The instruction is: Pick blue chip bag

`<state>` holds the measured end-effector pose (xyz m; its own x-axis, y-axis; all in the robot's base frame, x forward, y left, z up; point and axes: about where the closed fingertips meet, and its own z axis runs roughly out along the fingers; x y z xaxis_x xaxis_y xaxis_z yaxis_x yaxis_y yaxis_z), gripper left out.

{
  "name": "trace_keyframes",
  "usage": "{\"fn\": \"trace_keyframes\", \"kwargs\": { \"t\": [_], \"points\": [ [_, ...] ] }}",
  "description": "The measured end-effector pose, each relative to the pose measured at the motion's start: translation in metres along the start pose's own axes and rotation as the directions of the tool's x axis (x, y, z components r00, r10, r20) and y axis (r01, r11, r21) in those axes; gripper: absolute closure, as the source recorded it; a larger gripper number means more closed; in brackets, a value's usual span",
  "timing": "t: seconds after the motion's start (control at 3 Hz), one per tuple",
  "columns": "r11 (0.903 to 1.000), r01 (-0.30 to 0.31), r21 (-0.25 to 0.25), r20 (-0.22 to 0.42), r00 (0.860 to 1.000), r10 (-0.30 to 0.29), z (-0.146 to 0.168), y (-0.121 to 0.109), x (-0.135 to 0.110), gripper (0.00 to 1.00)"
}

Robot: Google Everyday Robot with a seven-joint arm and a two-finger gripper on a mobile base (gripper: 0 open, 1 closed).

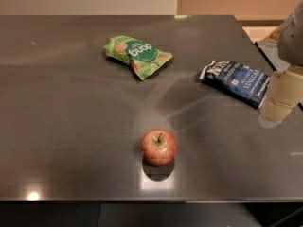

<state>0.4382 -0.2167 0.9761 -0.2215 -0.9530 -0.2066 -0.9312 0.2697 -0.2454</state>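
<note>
The approach is judged to be in hand: the blue bag is seen flat on the counter's right side, the end effector is poised just beside its right end, its fingers wide apart, and centring over the bag is called for next.

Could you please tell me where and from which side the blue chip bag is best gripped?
Probably from above, across the narrow width near the middle of the blue chip bag: it lies flat on the table, long axis slanting. The pincer sits beside its lower-right end.
</note>
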Motion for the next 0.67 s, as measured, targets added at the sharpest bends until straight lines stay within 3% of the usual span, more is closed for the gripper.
{"fn": "trace_keyframes", "kwargs": {
  "t": [0.33,0.67],
  "points": [
    [0.9999,-0.002,0.012,-0.006,1.0,0.002,0.0,-0.007,-0.002,0.0],
    [0.9991,-0.042,0.011,0.02,0.999,0.042,0.012,-0.025,0.0,0.0]
  ]
}}
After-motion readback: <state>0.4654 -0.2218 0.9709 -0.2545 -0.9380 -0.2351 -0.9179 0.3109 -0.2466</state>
